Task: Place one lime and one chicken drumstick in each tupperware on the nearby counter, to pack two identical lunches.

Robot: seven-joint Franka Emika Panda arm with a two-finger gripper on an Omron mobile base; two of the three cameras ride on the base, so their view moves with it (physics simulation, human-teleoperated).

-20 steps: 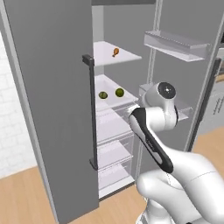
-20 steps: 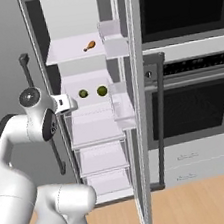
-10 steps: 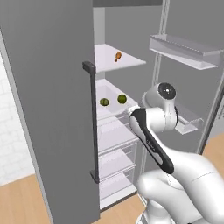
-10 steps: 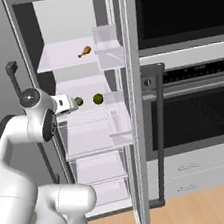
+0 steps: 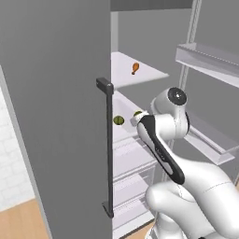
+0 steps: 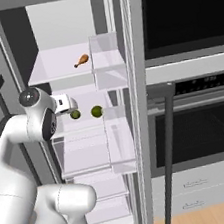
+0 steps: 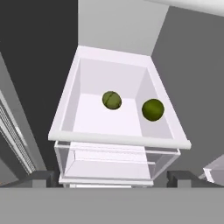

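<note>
Two dark-green limes lie on the fridge's middle shelf [image 7: 87,118]: one lime [image 7: 112,100] near its middle, the other lime [image 7: 153,109] to its right. The same pair shows in the right base view, as the left lime [image 6: 75,114] and the right lime [image 6: 97,111]. One lime [image 5: 118,120] shows beside my wrist in the left base view. An orange-brown chicken drumstick [image 6: 81,61] lies on the shelf above, also seen as the drumstick [image 5: 135,68]. My gripper [image 7: 113,177] stands open in front of the lime shelf, holding nothing. The tupperware and the counter are out of view.
The fridge's left door [image 5: 56,116] with its black bar handle [image 5: 108,149] stands close on my left. The right door's clear bins [image 6: 107,59] jut out beside the shelves. A clear drawer [image 7: 109,162] sits under the lime shelf. A black wall oven [image 6: 198,137] is to the right.
The whole picture has shifted and the fridge looms larger: the base has driven closer. The limes and the drumstick have stayed on their shelves. The gripper is still open.
</note>
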